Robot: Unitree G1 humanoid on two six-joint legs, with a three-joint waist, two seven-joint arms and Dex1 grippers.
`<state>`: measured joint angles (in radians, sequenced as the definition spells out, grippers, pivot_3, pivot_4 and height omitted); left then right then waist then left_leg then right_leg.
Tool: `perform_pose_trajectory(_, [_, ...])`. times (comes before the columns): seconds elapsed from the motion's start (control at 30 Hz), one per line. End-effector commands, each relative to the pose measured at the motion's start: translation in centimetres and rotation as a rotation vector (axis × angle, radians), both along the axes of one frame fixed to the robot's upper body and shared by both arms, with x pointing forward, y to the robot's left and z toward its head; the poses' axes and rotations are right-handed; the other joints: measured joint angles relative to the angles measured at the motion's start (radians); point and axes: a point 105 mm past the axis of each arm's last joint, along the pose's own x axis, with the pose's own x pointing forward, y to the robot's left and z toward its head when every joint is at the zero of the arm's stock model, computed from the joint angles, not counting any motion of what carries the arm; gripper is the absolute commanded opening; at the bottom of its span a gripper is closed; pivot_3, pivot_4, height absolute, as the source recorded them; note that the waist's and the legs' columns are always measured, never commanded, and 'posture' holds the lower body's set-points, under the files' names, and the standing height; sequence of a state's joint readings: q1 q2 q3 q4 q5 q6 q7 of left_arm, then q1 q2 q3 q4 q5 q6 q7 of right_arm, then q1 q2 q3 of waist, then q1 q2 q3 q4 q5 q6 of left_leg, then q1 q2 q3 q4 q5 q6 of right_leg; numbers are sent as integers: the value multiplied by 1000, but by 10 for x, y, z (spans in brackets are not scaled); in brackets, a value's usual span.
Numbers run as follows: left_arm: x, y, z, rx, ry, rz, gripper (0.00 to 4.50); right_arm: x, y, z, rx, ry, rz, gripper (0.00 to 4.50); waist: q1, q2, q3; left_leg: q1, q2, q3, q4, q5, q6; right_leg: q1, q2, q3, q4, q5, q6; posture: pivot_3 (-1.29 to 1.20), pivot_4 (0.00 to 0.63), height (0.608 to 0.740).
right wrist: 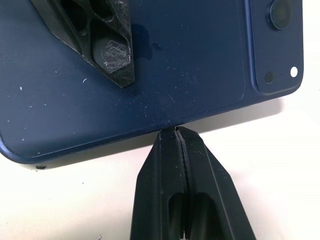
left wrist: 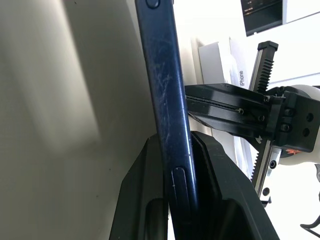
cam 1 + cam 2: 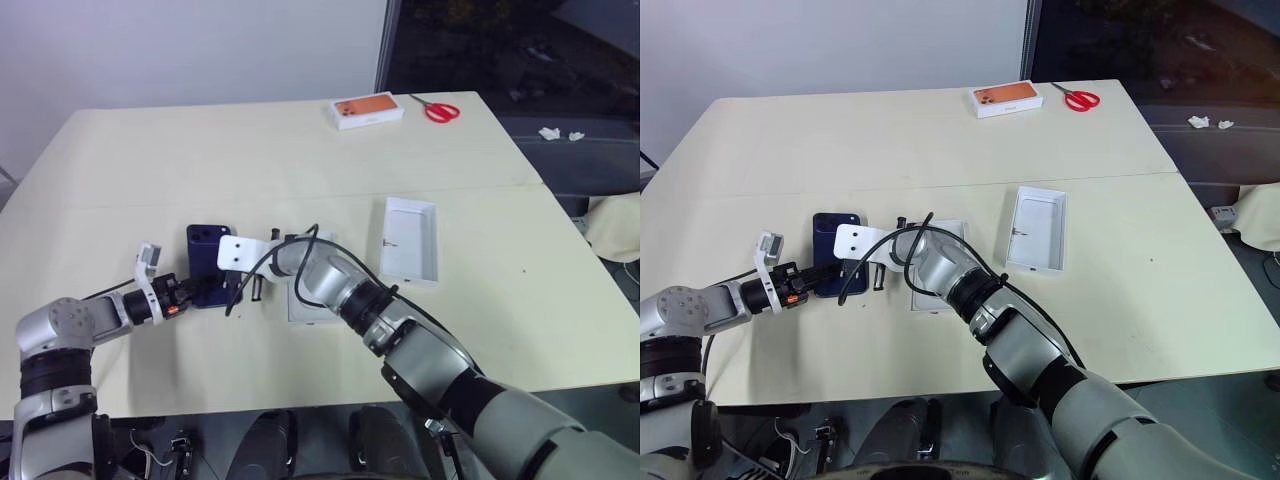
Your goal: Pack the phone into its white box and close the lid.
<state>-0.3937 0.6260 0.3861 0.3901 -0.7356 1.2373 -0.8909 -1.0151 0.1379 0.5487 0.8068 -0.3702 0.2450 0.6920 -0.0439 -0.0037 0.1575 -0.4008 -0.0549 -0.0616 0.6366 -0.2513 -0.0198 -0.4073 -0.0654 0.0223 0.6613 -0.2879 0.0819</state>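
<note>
The phone [image 3: 835, 243], a dark navy-blue smartphone lying back-up with its camera cluster at the far corner, is held by the left gripper just to the left of the white box [image 3: 940, 262], which is partly hidden by the right forearm. The lid [image 3: 1036, 228] lies open-side up to the right of the white box, well apart from the phone. The left gripper [image 2: 172, 165] is clamped across the phone's thin edge at its near end, one finger above the back and one beneath, as the left wrist view shows. The right gripper [image 1: 176, 150] has its two fingers pressed together and holds nothing; its tip sits against the phone's long edge on the box side, apparently bracing it. The step in hand is judged to be securing and lifting the phone. To do it well, confirm that the left grip is seated well onto the body rather than on the bevel, since the glossy back is likely to slip. Draw the right gripper clear of the phone's edge before lifting. Keep the phone level, carry it rightward over the white box, align its long sides with the tray walls, and lower it flat before releasing.
</note>
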Motion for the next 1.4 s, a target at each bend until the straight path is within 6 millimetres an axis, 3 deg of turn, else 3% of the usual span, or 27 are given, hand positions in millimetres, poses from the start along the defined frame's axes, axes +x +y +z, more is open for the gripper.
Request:
perform_pose_trajectory(0.03, [-2,-3,-1,-16,8,0,482,0,-4,-7,-22,8,-9,0,0,0,0,0,0,0,0,0,0,0,0,0,0,0,0,0,150,740])
perform_pose_trajectory(0.1, [-2,-3,-2,-22,13,6,17,0,-5,-6,-20,4,-8,0,1,0,0,0,0,0,0,0,0,0,0,0,0,0,0,0,150,740])
perform_pose_trajectory(0.4, [-4,1,-1,-54,15,28,17,7,-10,6,55,6,-27,0,1,0,0,1,0,0,-3,1,-1,0,0,0,0,0,0,0,150,740])
perform_pose_trajectory(0.53, [-5,6,5,-101,-14,54,17,8,-16,35,283,79,-23,0,0,-1,0,1,0,0,-3,1,-1,0,0,0,-1,0,0,0,150,740])
perform_pose_trajectory(0.63, [-5,11,17,-171,-47,77,17,1,-26,57,465,230,-4,0,-3,-1,1,0,1,0,-4,1,-2,1,0,0,-1,0,0,0,150,740])
perform_pose_trajectory(0.73, [-8,13,32,-242,-78,77,0,-14,-38,83,622,372,58,865,-4,-3,2,-5,3,0,-4,3,-4,-4,2,0,0,0,0,0,150,740])
perform_pose_trajectory(0.9, [-15,11,41,-295,-88,55,0,-19,-54,89,639,382,51,3450,-1,-5,3,-7,4,0,-4,3,-4,-6,3,0,0,0,0,0,150,740])
perform_pose_trajectory(0.97, [-20,7,46,-306,-100,31,0,-29,-72,82,582,362,82,4447,1,-6,3,-7,4,0,-4,3,-4,-6,3,0,0,0,0,0,150,740])
perform_pose_trajectory(1.13, [-30,-3,57,-305,-171,-25,0,-55,-99,59,425,384,164,4447,3,-7,4,-8,3,0,-4,2,-3,-5,1,0,-2,0,0,0,150,740])
perform_pose_trajectory(1.4, [-29,-7,56,-313,-152,-30,0,-73,-127,33,238,337,236,4447,2,-8,4,-7,5,0,-4,3,-4,-5,3,0,-2,0,0,0,150,740])
